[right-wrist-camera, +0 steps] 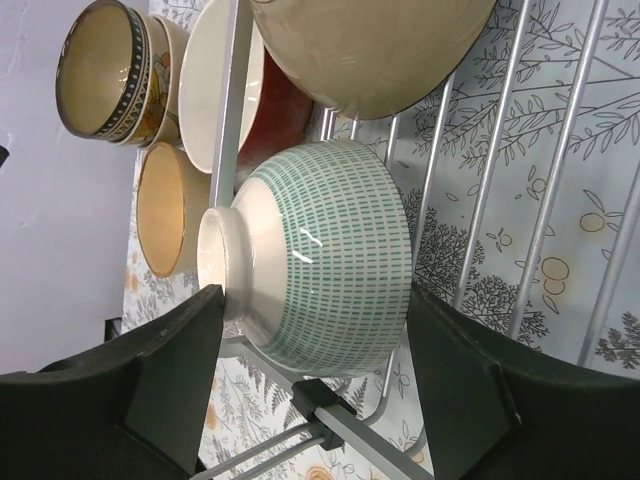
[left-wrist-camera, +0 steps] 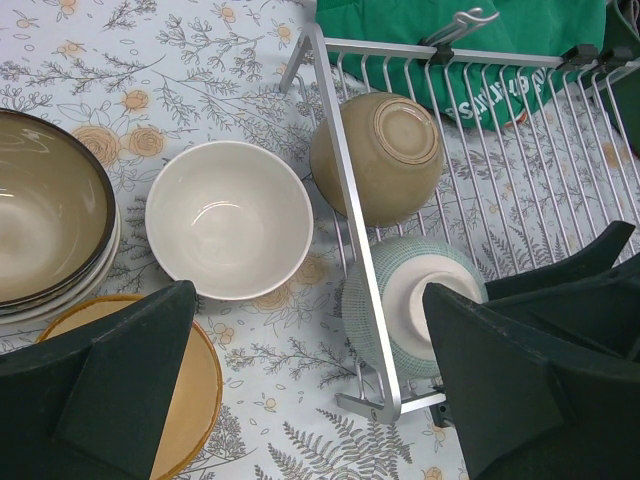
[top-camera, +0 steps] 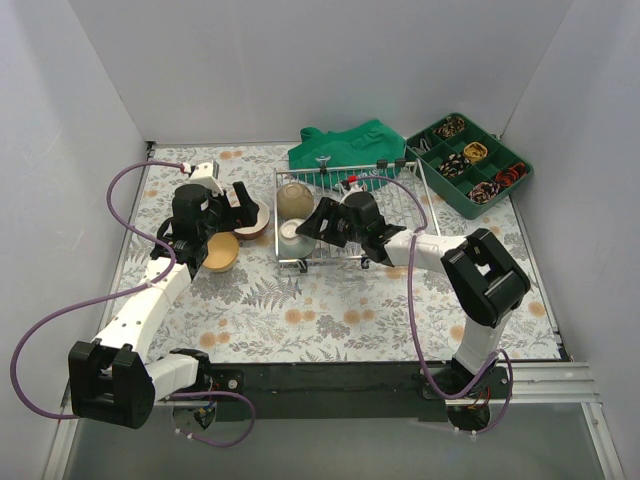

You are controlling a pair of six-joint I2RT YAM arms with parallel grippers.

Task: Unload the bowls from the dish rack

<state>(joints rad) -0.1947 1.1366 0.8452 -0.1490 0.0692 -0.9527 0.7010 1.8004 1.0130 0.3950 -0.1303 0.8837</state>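
The silver wire dish rack (top-camera: 395, 205) holds two bowls at its left end: a tan bowl (top-camera: 294, 199) turned over, and a white bowl with green dashes (top-camera: 292, 238) also turned over in the near left corner. My right gripper (right-wrist-camera: 316, 300) is shut on the green-dashed bowl (right-wrist-camera: 320, 260), one finger (right-wrist-camera: 170, 370) on its foot and the other on its rim; the bowl still rests on the rack wires. My left gripper (left-wrist-camera: 310, 390) is open and empty above the table, just left of the rack's corner (left-wrist-camera: 385, 405).
Left of the rack stand a white bowl (left-wrist-camera: 228, 218), a stack of brown-rimmed bowls (left-wrist-camera: 45, 210) and a yellow bowl (left-wrist-camera: 190, 390). A green cloth (top-camera: 350, 148) lies behind the rack. A green compartment tray (top-camera: 470, 165) sits at the back right.
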